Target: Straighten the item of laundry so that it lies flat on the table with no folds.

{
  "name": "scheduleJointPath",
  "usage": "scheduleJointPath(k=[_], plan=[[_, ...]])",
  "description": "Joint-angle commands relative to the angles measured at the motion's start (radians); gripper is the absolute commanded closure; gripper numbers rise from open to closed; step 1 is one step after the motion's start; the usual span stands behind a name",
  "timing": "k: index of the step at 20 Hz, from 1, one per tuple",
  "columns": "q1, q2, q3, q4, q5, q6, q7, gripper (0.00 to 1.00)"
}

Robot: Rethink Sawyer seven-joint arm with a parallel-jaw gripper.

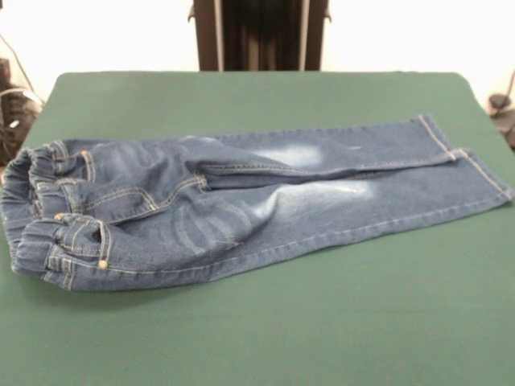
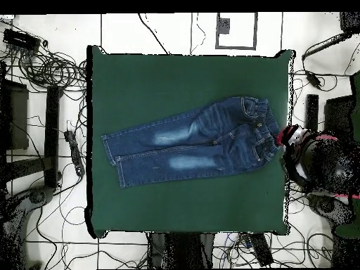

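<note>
From where I stand, the nearest stretch of the dark green cloth-covered tabletop (image 1: 265,330) is bare. Just beyond it lie the small blue denim jeans with tan stitching and faded whitish thigh patches (image 1: 241,209), stretched lengthwise across the middle of the tabletop. The elastic waistband (image 1: 36,209) sits close to one short edge of the tabletop, and the two leg cuffs (image 1: 463,161) point toward the opposite edge, just short of it.

I'd say the job looks nearly finished. Both legs run out long and side by side. What remains, as far as I can judge, is at the waistband end, where the gathered elastic bunches and stands up a little, and along the inner seam, where the farther leg seems to overlap the nearer one slightly. The seat also shows some soft wrinkling.

Behind the jeans, past the far edge of the tabletop, a dark upright pedestal (image 1: 259,34) rises. The end effector appears in the overhead view, but I cannot tell whether it is released or clenched; nothing touches the jeans.

At the waistband side, my end effector hovers just off the tabletop.
</note>
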Motion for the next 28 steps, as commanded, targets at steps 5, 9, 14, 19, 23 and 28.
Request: scheduleJointPath(k=[5, 9, 14, 19, 23, 28], plan=[[0.112, -0.009, -0.016, 0.355, 0.006, -0.128, 0.008, 0.0], [0.136, 0.021, -0.035, 0.376, -0.029, -0.175, 0.018, 0.0], [0.166, 0.061, -0.069, 0.373, -0.043, -0.215, 0.041, 0.0], [0.201, 0.072, -0.109, 0.38, -0.039, -0.248, 0.07, 0.0], [0.253, 0.076, -0.159, 0.406, -0.037, -0.32, 0.138, 0.0], [0.326, 0.109, -0.232, 0.42, -0.019, -0.4, 0.205, 0.0]])
